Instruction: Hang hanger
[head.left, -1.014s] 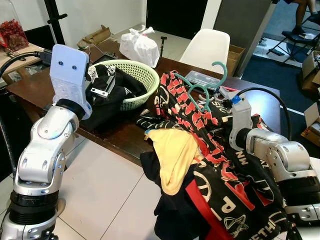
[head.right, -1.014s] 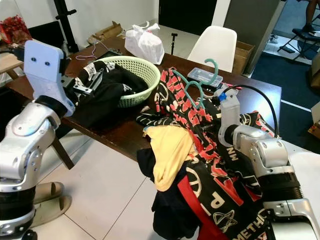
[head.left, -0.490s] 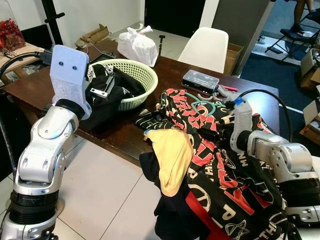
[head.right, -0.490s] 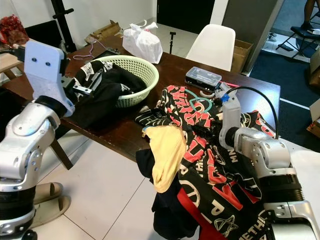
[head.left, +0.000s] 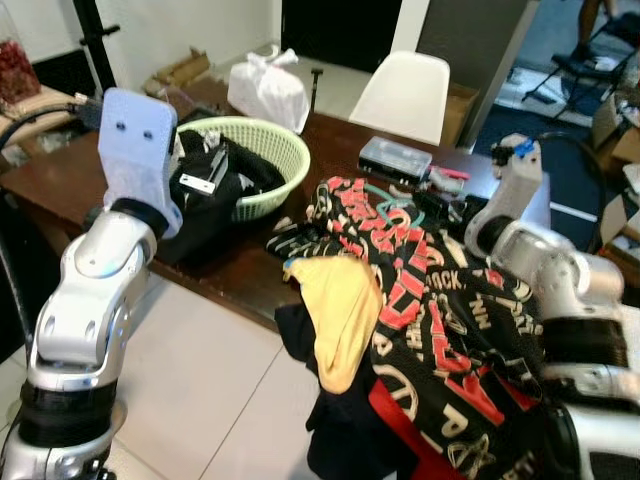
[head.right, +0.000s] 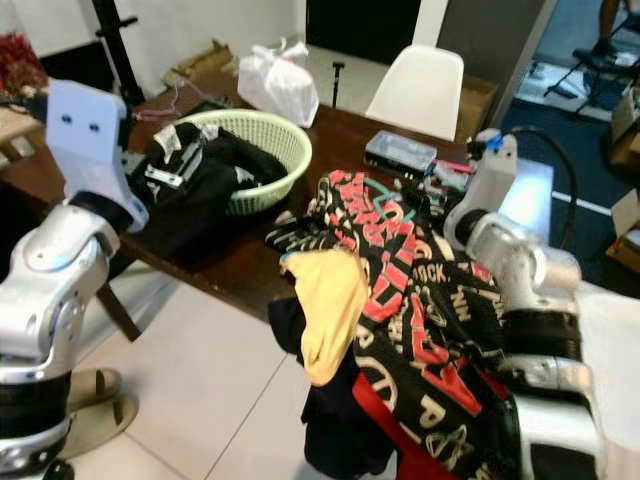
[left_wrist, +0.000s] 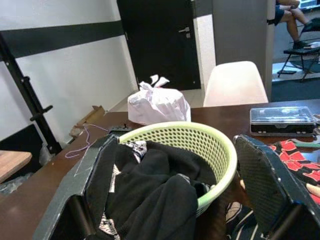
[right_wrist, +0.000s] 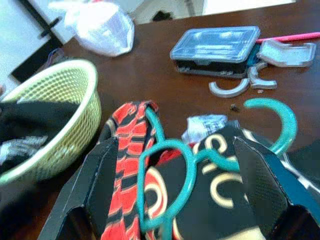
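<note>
A teal hanger (head.left: 392, 200) lies flat on a red-and-black patterned shirt (head.left: 420, 290) that is draped over the front edge of the dark wooden table (head.left: 225, 265). Its hook (right_wrist: 286, 120) points to the right. My right gripper (head.left: 455, 205) hovers just behind it, open, its fingers (right_wrist: 100, 185) spread either side of the hanger without touching it. My left gripper (head.left: 205, 175) is open at the green basket (head.left: 290, 150), with black clothes (left_wrist: 155, 195) between its fingers.
A yellow cloth (head.left: 335, 310) and dark garments hang off the table edge beside the shirt. A clear plastic case (head.left: 395, 158), a white bag (head.left: 265, 90) and a white chair (head.left: 405, 90) stand behind. Tiled floor lies below.
The right gripper held the hanger upright above the shirt, lowered it, then let go and drew back. The hanger now lies flat. The left arm stayed put.
</note>
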